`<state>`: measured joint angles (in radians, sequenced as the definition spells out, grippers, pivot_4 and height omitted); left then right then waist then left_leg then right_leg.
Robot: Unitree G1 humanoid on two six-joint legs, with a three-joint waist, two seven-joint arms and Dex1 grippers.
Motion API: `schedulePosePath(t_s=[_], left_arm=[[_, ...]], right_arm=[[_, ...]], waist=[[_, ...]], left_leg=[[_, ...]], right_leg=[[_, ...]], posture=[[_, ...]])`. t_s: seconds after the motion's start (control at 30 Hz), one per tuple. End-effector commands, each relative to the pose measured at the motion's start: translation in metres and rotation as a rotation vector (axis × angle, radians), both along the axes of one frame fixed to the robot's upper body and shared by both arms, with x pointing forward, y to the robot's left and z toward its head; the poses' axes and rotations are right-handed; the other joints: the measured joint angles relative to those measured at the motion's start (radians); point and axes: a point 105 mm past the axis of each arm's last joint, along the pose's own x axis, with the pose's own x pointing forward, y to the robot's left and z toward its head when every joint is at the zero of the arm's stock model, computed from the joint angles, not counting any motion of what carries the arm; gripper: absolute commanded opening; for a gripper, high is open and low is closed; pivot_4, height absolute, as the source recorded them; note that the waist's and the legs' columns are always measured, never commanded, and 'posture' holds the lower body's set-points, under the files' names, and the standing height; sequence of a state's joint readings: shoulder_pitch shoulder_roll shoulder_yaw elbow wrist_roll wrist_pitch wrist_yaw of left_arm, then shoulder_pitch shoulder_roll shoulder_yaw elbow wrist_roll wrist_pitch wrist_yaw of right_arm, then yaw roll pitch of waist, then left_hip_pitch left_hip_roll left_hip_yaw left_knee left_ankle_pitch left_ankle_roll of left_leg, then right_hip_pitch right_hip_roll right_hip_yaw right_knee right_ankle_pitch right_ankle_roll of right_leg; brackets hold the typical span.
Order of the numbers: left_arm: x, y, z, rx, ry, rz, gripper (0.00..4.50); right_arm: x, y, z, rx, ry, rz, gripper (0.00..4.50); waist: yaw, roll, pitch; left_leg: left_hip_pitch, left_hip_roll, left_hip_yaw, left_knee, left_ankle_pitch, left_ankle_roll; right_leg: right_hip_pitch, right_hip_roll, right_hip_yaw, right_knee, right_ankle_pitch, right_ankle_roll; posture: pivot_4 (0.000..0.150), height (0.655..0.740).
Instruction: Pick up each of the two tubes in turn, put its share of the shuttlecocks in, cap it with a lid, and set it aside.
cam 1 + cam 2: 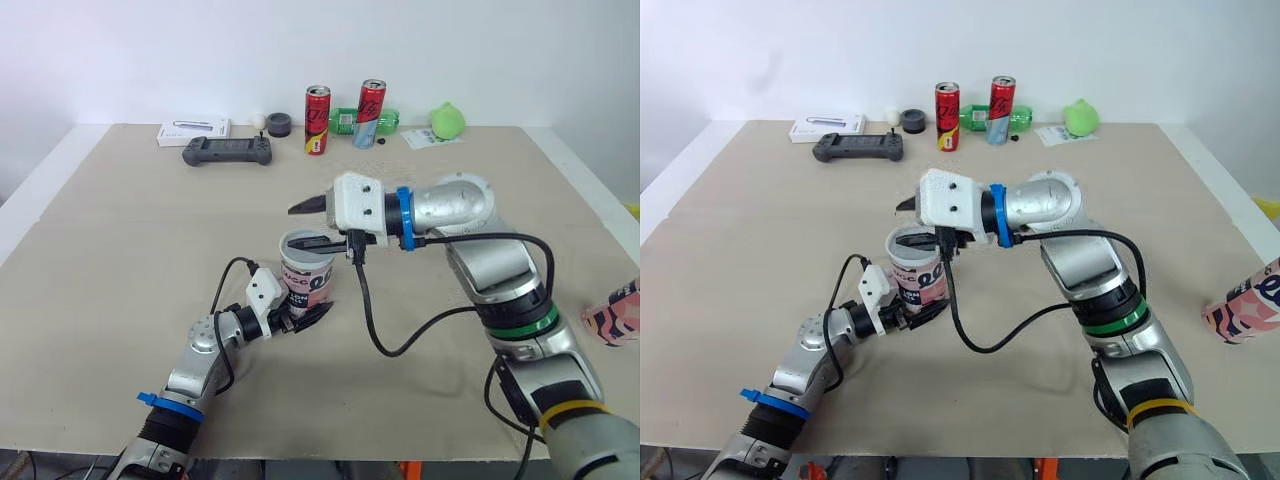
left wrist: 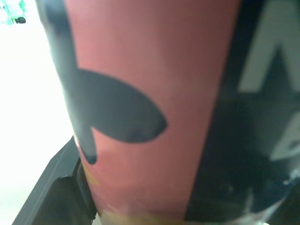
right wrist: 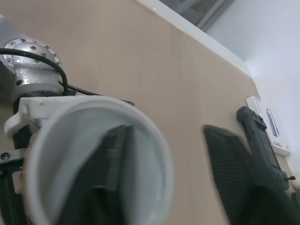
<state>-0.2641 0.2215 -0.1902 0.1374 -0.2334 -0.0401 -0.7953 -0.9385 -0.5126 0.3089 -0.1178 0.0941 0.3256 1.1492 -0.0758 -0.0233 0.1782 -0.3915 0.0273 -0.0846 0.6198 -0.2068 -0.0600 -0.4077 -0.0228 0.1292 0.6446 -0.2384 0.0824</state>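
We see our left pincer (image 1: 300,318) clamped on the base of the pink-and-black cardboard tube (image 1: 307,274). Directly above it, our right pincer (image 1: 312,226) is apart, with one finger above the tube's open mouth.

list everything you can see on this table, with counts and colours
held tube: 1, pink, black and white, upright at mid-table, top open
second tube: 1, same colours, at the table's right edge
cans: 2, red, far edge
bottle: 1, green, lying behind the cans
round object: 1, green, right of the cans
handheld console: 1, black, far left
box: 1, white, behind the console
small round items: 2, one white, one black, left of the cans
table: 1, beige
left hand: 1, black fingers shut on the held tube's base
right hand: 1, open, one finger over the held tube's mouth, one outside
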Motion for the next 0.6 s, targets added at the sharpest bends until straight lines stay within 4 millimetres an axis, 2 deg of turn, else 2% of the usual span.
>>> schedulePosePath(t_s=[0.03, 0.07, 0.27, 0.3, 0.4, 0.43, 0.53, 0.6], left_arm=[[0.001, 0.008, -0.021, 0.036, 0.083, 0.036, 3.57], [0.001, 0.008, -0.021, 0.035, 0.083, 0.036, 3.57], [0.000, 0.007, -0.021, 0.033, 0.083, 0.038, 3.57], [0.000, 0.007, -0.021, 0.033, 0.084, 0.038, 3.57], [0.000, 0.007, -0.021, 0.031, 0.085, 0.037, 3.57], [0.000, 0.007, -0.021, 0.031, 0.085, 0.038, 3.57], [0.000, 0.007, -0.021, 0.030, 0.086, 0.038, 3.57], [0.001, 0.006, -0.021, 0.029, 0.086, 0.038, 3.57]], right_arm=[[0.001, -0.004, 0.007, -0.021, 0.011, 0.001, 4.24], [0.002, -0.004, 0.012, -0.017, 0.008, -0.002, 4.49], [0.001, -0.006, 0.039, 0.037, -0.003, 0.007, 4.49], [-0.003, -0.007, 0.045, 0.059, 0.010, 0.021, 4.25], [-0.012, -0.011, 0.051, 0.067, 0.056, 0.059, 3.18], [-0.015, -0.012, 0.049, 0.058, 0.078, 0.070, 2.57], [-0.019, -0.013, 0.038, 0.015, 0.136, 0.084, 1.14], [-0.018, -0.012, 0.025, -0.014, 0.161, 0.075, 0.04]], waist=[[0.000, 0.000, 0.000], [0.000, 0.000, 0.000], [0.000, 0.000, 0.000], [0.000, 0.000, 0.001], [0.000, 0.000, 0.001], [0.000, 0.000, 0.001], [0.000, 0.000, 0.001], [0.000, 0.000, 0.001]], left_leg=[[0.000, 0.000, 0.000, 0.000, 0.000, 0.000], [0.000, 0.000, 0.000, 0.000, 0.000, 0.000], [0.000, 0.000, 0.000, 0.000, 0.000, 0.000], [0.000, 0.000, 0.000, 0.000, 0.000, 0.000], [-0.001, 0.000, 0.000, 0.000, 0.000, 0.000], [-0.001, 0.000, 0.000, 0.000, 0.000, 0.000], [-0.001, 0.000, 0.000, 0.000, 0.000, 0.000], [-0.001, 0.000, 0.000, 0.000, 0.000, 0.000]], right_leg=[[0.000, 0.000, 0.000, 0.000, 0.000, 0.000], [0.000, 0.000, 0.000, 0.000, 0.000, 0.000], [-0.001, 0.000, 0.000, 0.000, 0.000, 0.000], [-0.001, 0.000, 0.000, 0.000, 0.000, 0.000], [-0.001, 0.000, 0.000, 0.000, 0.000, 0.000], [-0.001, 0.000, 0.000, 0.000, 0.000, 0.000], [-0.001, 0.000, 0.000, 0.000, 0.000, 0.000], [-0.001, 0.000, 0.000, 0.000, 0.000, 0.000]], posture=[[0.150, 0.7400], [0.150, 0.7400], [0.150, 0.7400], [0.150, 0.7400], [0.150, 0.7400], [0.150, 0.7400], [0.150, 0.7400], [0.150, 0.7400]])
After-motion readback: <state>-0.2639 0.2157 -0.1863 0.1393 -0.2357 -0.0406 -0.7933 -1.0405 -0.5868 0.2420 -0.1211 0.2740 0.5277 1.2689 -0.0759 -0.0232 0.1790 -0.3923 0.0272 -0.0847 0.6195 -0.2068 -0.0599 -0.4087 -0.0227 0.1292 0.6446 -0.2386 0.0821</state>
